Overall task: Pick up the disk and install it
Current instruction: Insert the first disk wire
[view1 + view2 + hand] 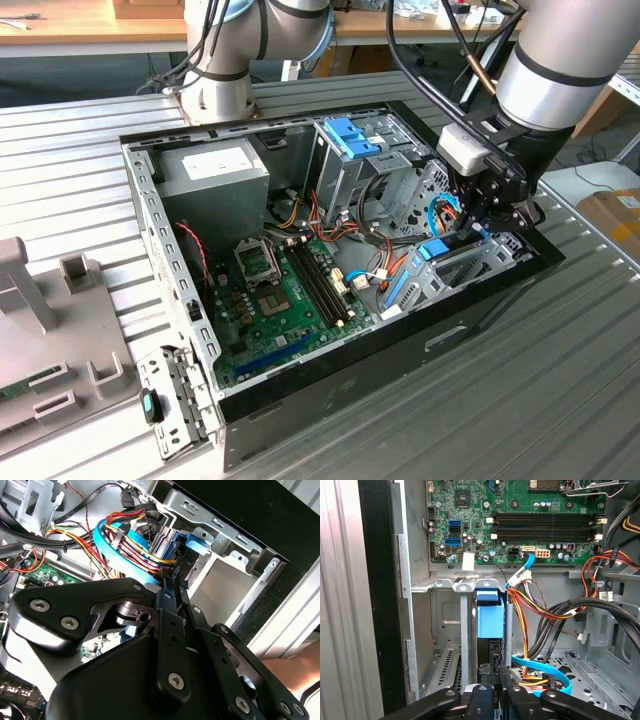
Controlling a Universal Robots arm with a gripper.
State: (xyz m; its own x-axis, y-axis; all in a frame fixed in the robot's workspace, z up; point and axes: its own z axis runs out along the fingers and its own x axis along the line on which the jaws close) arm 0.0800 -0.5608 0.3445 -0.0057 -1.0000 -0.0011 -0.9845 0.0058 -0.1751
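The disk [432,250] stands on edge in the low drive bay at the case's corner, on the exterior view's right. Its blue end tab [487,620] sits between two silver bay rails, with the dark body below it. The same blue tab [196,542] also shows in the second wrist view. My gripper [478,222] hangs just above the disk's other end. Its black fingers [485,700] close in on the disk's dark edge, and my gripper [172,580] looks shut on the disk there.
The open computer case [150,200] lies on a slatted metal table. Inside are a green motherboard [280,290], a grey power supply [215,170] and a tall silver cage with blue clips [350,140]. A curved blue cable [540,667] and coloured wires [545,610] run beside the bay.
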